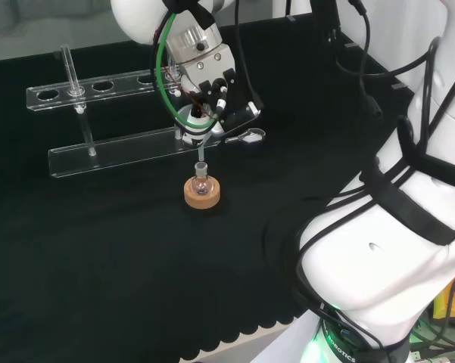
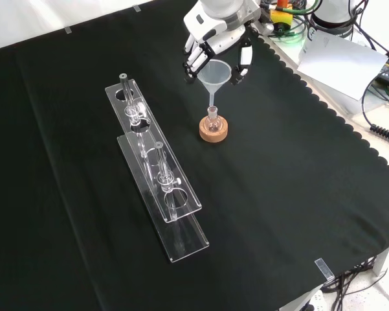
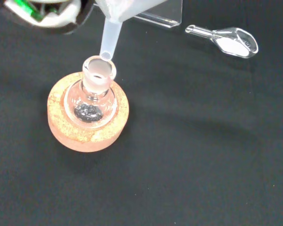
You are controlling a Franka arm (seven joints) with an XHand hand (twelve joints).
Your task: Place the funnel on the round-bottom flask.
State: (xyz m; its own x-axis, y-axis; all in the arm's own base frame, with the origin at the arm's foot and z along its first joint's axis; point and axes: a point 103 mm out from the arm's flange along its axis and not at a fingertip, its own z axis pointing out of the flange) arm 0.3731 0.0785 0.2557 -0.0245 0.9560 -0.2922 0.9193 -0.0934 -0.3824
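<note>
Above the flask [image 2: 212, 118], held funnel [image 2: 215, 73].

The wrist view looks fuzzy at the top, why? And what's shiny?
In the wrist view the clear plastic funnel is close to the camera and blurred, while the small round-bottom glass flask on its cork ring stand stays sharp; in the front view the clear plastic rack catches pale glints on the black cloth.

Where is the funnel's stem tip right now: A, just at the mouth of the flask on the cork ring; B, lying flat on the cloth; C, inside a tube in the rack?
A: the funnel, held by the hand, has its stem tip at the flask mouth.
</note>
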